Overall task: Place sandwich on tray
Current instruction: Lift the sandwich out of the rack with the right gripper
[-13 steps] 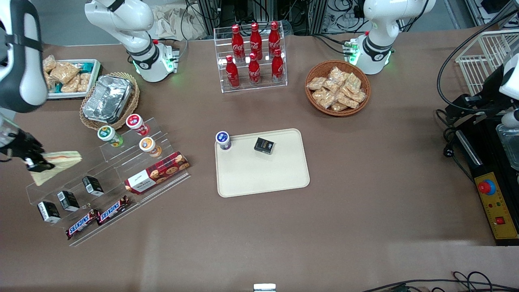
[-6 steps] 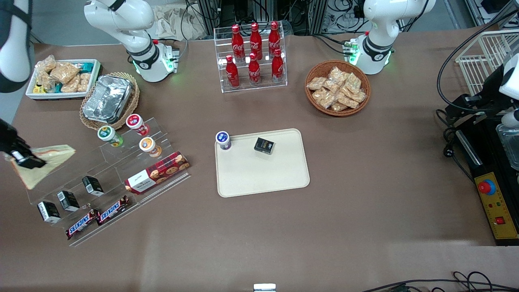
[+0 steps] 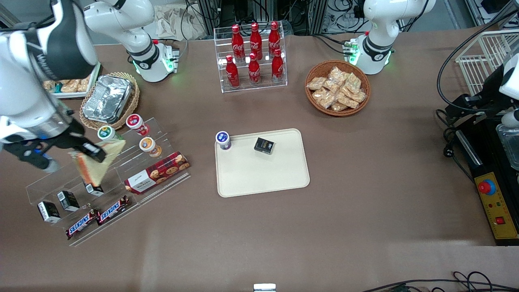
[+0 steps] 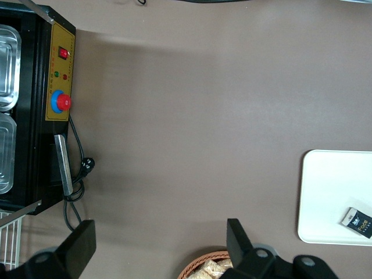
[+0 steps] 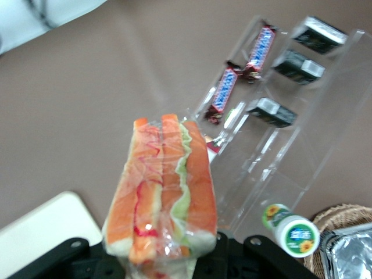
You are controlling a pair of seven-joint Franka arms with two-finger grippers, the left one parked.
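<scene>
One Sandwich in the Air, With Plenty to Bump

One claw (image 3: 87, 152) hangs over the clear plastic rack (image 3: 107, 178) at the working arm's end of the worktop (image 3: 365, 182), and it is clamped on the sandwich (image 3: 97, 162). The sandwich hangs point down, above the rack's steps. In the right wrist view its wrapped cut edge (image 5: 165, 192) shows orange and green stripes, pinched at the base by the claw (image 5: 168, 258).

The sandwich is soft and its wrap looks slippery, so it could slide out if the arm swings fast. If it drops here, it would likely land on the rack and knock the small black boxes (image 3: 67, 200) or the little cups (image 3: 136, 123). If the arm moves low, the hanging tip may catch a cup or the red cookie box (image 3: 157, 172).

The tray (image 3: 267, 178) is well apart from the sandwich, toward the middle of the worktop. A blue-lidded cup (image 3: 223, 140) and a black box (image 3: 264, 145) already sit along the tray edge farther from the front camera. A careless drop could hit them, so the bare part nearer the camera looks safest.

Two candy bars (image 3: 97, 217) read "SNICKERS". The red bottles (image 3: 254, 52) show the Coca-Cola script. The other labels cannot be read.
</scene>
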